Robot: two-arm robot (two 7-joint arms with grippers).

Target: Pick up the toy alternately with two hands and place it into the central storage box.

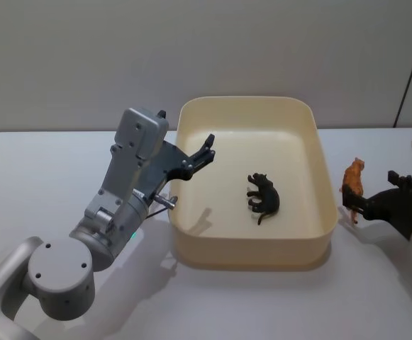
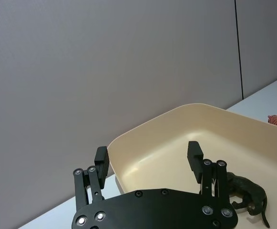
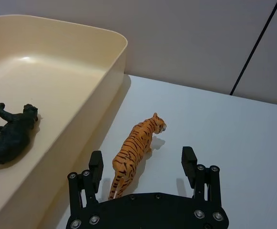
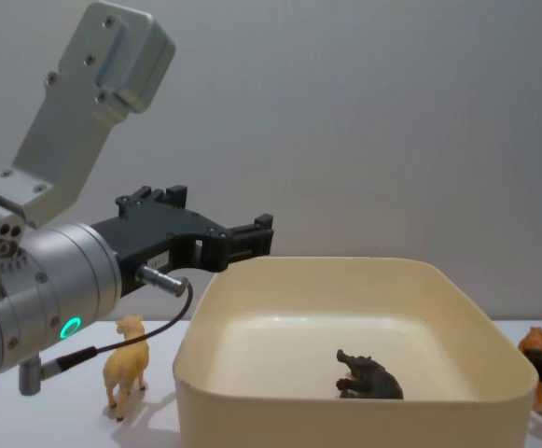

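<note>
Plastic, hard-moulded by the look of it: the orange tiger point(image 3: 137, 143) stands upright on the white table point(image 3: 233, 133), just outside the storage box point(image 1: 324, 170) wall at 3 o'clock, head pointing to 12. Right gripper point(image 3: 142, 161) is spread wide and holds nothing. Its 2 prongs bracket the tiger's hindquarters without touching, and the toy sits nearer 1 prong than the other. Left gripper point(image 1: 207, 150) hangs above the box rim at 9 o'clock, also wide open and empty. 1 black animal figure point(image 1: 264, 196) lies on its side on the box floor, toward 5 o'clock of centre. 1 tan figure point(image 4: 126, 364) stands on the table at 9 o'clock of the box, below the left arm.

My read on handling: the tiger is light and rigid with no give, and its smooth painted skin could skate out of flat prongs. Legs and tail are thin, so poor contact and likely to twist. I'd take it across the flanks at mid-torso, the widest section, prongs square to the body. I'd centre first, since an off-centre close would spin it or push it over. Narrow stance, so it tips easily if a prong clips it.
</note>
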